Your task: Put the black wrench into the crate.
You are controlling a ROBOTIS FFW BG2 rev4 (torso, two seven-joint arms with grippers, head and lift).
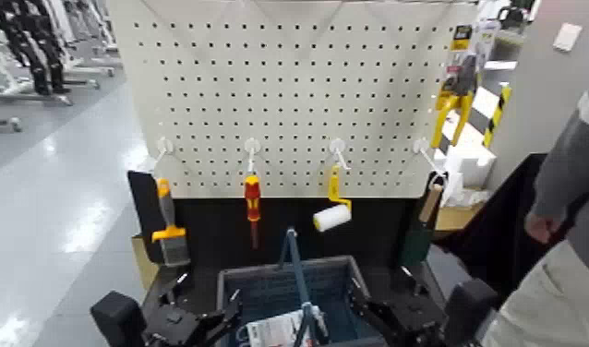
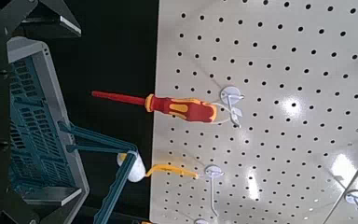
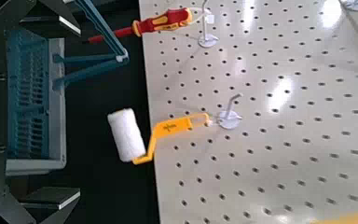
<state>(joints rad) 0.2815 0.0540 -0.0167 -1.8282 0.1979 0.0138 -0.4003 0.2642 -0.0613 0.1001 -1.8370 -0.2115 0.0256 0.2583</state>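
Pegboard wall out back, shop floor off to the side. Left gripper and right gripper both sit low at the near corners of the crate, fingers spread, nothing in them. Above the crate hang an orange-handled brush, the red-yellow screwdriver and a paint roller. I can't pick out the black wrench anywhere. A person stands at my right.

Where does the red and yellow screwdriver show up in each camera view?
Head view: the red and yellow screwdriver hangs from a pegboard hook, tip down, above the crate.
Left wrist view: screwdriver lies across mid-frame beside the crate.
Right wrist view: screwdriver near the frame edge.
Shared landmark: the paint roller hanging beside it.
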